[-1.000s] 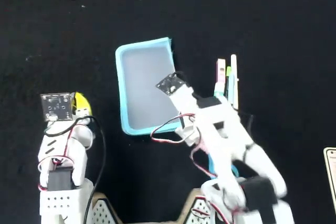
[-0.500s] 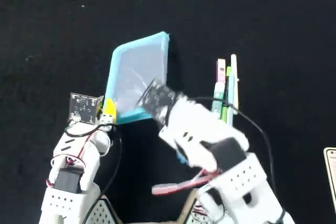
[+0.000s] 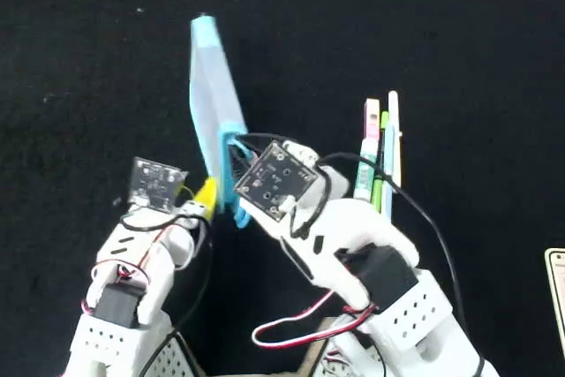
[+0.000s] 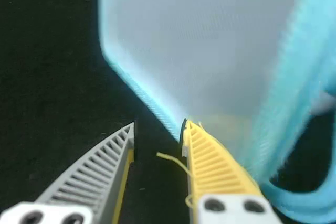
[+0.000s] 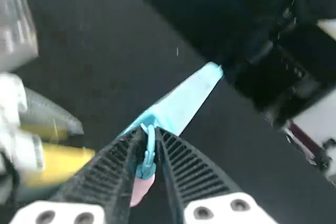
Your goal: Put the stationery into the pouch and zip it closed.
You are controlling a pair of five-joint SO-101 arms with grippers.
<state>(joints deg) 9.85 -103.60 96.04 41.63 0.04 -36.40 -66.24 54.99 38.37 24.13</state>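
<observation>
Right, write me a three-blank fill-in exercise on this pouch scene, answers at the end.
The right gripper is ____ on the strap loop of the light blue translucent pouch. The left gripper, with one grey and one yellow finger, is ____. The bundle of pastel pens lies on the ____ cloth.
Missing words: shut; open; black.

The high camera sat off the arms and looked down over the counter (image 3: 459, 50). Each wrist camera looked out along its own tool, the left end effector (image 4: 157, 132) and the right end effector (image 5: 149, 129). Both were close on the pouch (image 3: 210, 94), which all three views shared.
</observation>
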